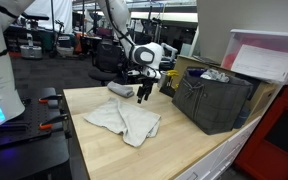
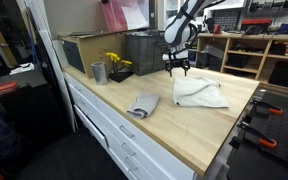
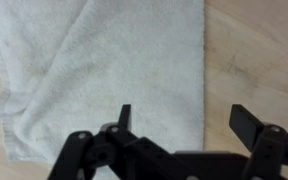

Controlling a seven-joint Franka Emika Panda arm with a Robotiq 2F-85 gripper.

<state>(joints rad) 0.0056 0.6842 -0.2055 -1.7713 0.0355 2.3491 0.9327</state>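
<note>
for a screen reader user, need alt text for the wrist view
A white towel lies on a light wooden table, seen from above. Two black fingers stand open at the bottom, one over the towel, one over bare wood.

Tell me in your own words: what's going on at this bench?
A robot arm holds its open jaws just above a white towel lying rumpled on the wooden table. One jaw is over the towel's edge, the other over bare wood. Nothing is gripped. A small folded grey cloth lies nearby, untouched.
</note>
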